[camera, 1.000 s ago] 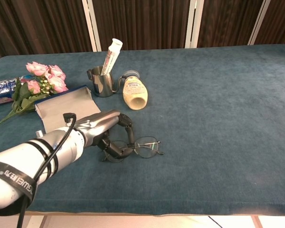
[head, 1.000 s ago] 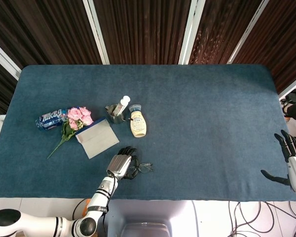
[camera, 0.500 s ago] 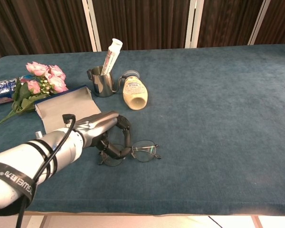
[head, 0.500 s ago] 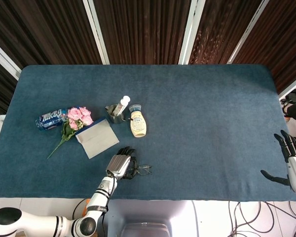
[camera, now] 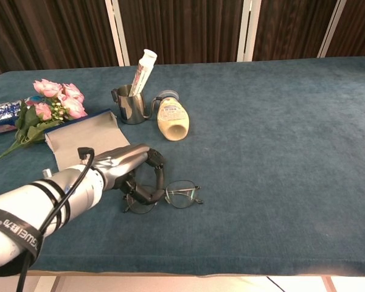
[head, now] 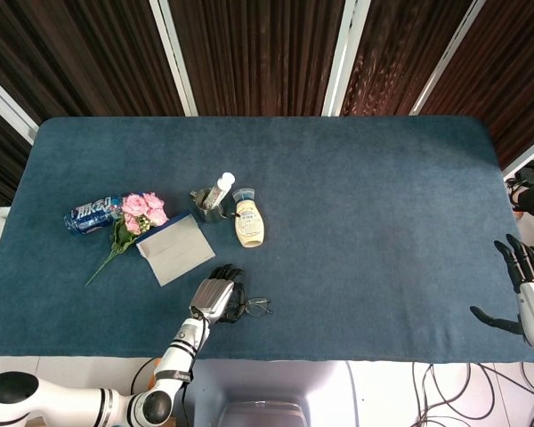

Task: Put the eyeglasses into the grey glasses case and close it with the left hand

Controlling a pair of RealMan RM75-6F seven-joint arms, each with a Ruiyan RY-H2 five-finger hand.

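Note:
The thin-framed eyeglasses (camera: pixel 181 198) (head: pixel 256 308) lie near the table's front edge. My left hand (camera: pixel 131 167) (head: pixel 214 296) has its fingers curled over their left lens and grips the frame; the right lens sticks out to the right. The grey glasses case (camera: pixel 85 137) (head: pixel 171 249) lies flat just behind and to the left of that hand, a dark blue edge showing along its far side. My right hand (head: pixel 527 285) hovers at the table's right edge with fingers spread and nothing in it, far from the glasses; only the head view shows it.
Behind the case lie pink roses (camera: pixel 55 100) and a blue bottle (camera: pixel 3 112). A metal cup (camera: pixel 131 104) holding a white tube stands next to a cream squeeze bottle (camera: pixel 170 118) lying on its side. The blue cloth (camera: pixel 280 134) covers the table.
My left hand has drawn the eyeglasses a little to the left and toward the table's front edge. The right hand has not moved.

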